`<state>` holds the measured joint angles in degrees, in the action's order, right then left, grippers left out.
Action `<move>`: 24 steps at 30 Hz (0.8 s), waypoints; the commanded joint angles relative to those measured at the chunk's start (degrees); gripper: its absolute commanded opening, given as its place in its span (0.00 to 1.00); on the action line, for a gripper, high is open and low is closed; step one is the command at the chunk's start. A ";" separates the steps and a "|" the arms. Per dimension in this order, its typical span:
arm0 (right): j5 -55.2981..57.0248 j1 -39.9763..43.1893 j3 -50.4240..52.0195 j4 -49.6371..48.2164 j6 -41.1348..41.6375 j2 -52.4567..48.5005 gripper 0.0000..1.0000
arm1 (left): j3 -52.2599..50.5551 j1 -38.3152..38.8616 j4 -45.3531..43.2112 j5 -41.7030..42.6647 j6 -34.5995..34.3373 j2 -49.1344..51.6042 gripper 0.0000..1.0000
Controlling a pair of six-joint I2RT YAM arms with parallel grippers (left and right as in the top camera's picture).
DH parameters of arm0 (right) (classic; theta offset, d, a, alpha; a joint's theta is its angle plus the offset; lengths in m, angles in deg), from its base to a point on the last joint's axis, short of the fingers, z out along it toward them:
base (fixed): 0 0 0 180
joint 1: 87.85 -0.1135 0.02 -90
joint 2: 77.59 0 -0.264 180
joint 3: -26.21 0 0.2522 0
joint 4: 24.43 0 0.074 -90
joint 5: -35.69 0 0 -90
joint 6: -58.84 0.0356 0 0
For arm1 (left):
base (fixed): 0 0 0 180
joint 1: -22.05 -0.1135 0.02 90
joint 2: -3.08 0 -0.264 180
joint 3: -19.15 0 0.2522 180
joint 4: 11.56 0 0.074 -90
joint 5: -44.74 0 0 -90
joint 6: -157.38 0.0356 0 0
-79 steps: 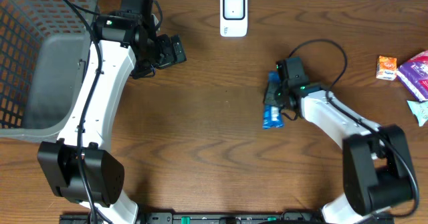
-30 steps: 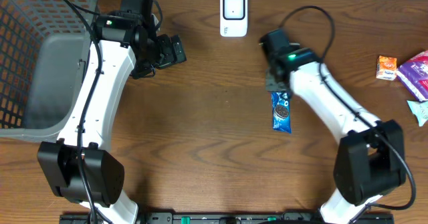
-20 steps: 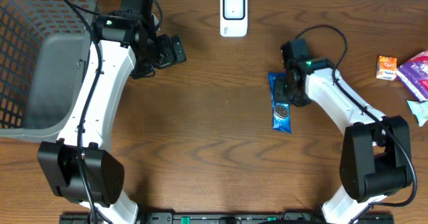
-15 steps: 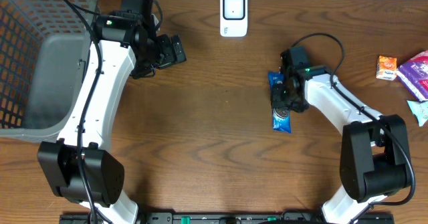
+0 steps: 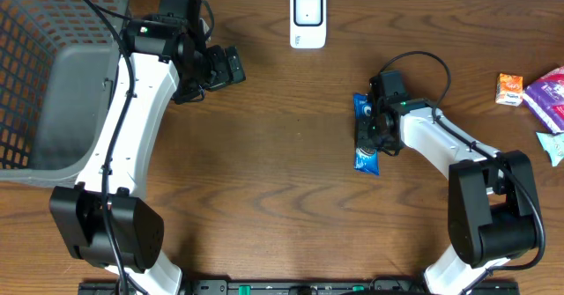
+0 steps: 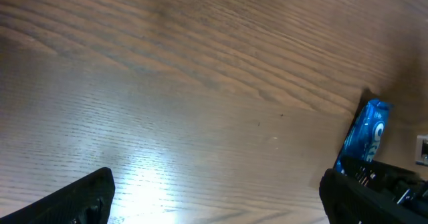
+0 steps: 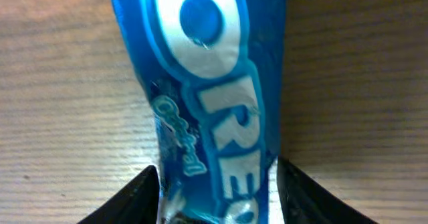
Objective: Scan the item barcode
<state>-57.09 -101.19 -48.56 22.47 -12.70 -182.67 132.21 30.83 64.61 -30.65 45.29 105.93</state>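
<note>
Right gripper point(image 7: 217, 192) sits low over the Oreo pack point(image 7: 207, 83), with one finger point(image 7: 144, 194) at each long edge, close against the blue wrapper; they hold it. The Oreo pack is held tilted up off the table point(image 5: 282, 189), right of centre, its length pointing roughly toward the scanner point(image 5: 307, 18), which stands well apart at the far edge. Left gripper point(image 5: 231, 66) hangs wide open above bare wood, near the basket point(image 5: 26, 75) at the left. An orange packet point(image 5: 508, 89) and a purple bag point(image 5: 548, 97) lie at the right edge
</note>
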 commanded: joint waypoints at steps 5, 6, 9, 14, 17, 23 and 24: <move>1.88 0.31 -2.32 -0.92 0.33 1.05 0.55 | 0.28 -0.20 0.11 -0.79 0.57 0.13 0.98; 2.08 0.31 -2.29 -1.38 0.35 1.01 0.53 | 0.28 -0.20 0.11 -0.79 0.57 0.13 0.98; 2.47 0.28 -2.21 -1.68 0.39 0.39 0.38 | 0.28 -0.20 0.11 -0.79 0.57 0.13 0.98; 2.25 -0.04 -1.62 -1.77 4.26 -1.68 0.26 | 0.28 -0.20 0.11 -0.79 0.57 0.13 0.98; 2.19 -0.52 -1.55 -2.40 5.79 -3.48 0.23 | 0.28 -0.20 0.11 -0.81 0.57 0.13 0.98; -2.93 -0.50 -1.57 -6.49 6.80 -4.33 0.01 | 0.28 -0.20 0.11 -0.79 0.57 0.13 0.98; -4.66 -0.44 -1.68 -7.30 6.80 -4.20 0.01 | 0.28 -0.20 0.11 -0.79 0.57 0.13 0.98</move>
<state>-57.75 -101.41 -49.96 16.16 -7.09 -184.63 132.19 30.83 64.61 -30.65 45.29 105.93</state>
